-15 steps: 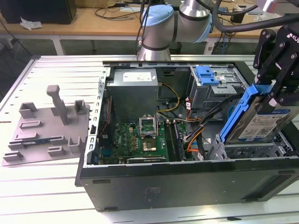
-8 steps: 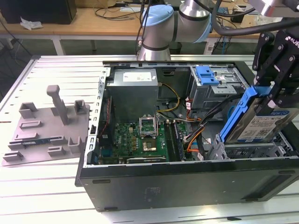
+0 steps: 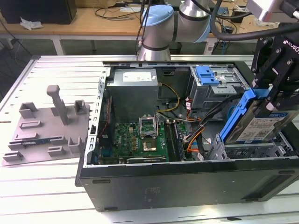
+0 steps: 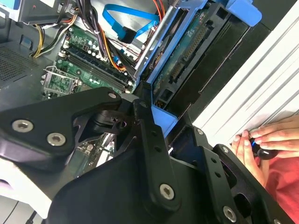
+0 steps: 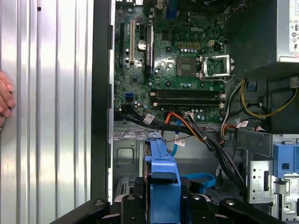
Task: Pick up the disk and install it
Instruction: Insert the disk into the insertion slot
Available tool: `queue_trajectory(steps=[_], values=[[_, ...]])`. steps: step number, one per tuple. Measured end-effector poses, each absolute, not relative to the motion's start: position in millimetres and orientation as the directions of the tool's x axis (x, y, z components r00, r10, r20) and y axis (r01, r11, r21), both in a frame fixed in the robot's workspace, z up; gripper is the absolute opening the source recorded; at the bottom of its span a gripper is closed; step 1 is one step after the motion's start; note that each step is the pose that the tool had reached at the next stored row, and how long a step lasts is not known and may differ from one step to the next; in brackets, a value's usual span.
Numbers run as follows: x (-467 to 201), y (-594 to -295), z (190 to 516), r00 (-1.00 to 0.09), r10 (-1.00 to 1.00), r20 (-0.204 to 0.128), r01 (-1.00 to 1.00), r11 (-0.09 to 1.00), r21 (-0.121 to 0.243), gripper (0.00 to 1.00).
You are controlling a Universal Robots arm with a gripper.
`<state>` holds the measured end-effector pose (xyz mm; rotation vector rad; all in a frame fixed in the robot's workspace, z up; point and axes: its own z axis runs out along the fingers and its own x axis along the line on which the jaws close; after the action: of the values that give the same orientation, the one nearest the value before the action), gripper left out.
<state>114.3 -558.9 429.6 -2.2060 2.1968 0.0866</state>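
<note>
The tool (image 3: 270,95) is pinched onto the disk (image 3: 267,125), its black fingers clamped on the upper end of the drive's blue bracket (image 3: 239,114). It holds the drive tilted, label side up, with the lower end dipping into the drive bay at the corner of the open computer case (image 3: 187,184) on the exterior view's right. The disk is off the desk (image 3: 51,74) and not yet lying flat in the bay. In the second wrist view the drive shows edge-on, its green circuit-board underside (image 4: 187,58) facing away from the motherboard, and the bracket's blue corner just beyond the tool's black linkages. In the first wrist view the blue bracket (image 5: 163,179) rises between the fingers, above the bay floor. Deeper in the case lie the green motherboard (image 3: 140,137) and a bundle of cables (image 3: 194,135). A grey power supply (image 3: 133,88) sits at the far wall, and beside it a grey metal drive cage (image 3: 205,95) carries a blue tab (image 3: 208,74). On the exterior view's left, well apart from the case, a grey moulded tray (image 3: 42,133) with an upright post (image 3: 58,100) rests on the slatted desk. A person's hand (image 4: 266,140) rests on the desk beside the case, fingers around a small dark object.
</note>
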Motion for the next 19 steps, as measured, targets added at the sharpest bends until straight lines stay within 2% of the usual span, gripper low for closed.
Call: queue_trajectory(steps=[19], values=[[114.3,-558.9,413.9,0.004,-0.998,-0.059,-1.000,-0.005,0.020,0.37]])
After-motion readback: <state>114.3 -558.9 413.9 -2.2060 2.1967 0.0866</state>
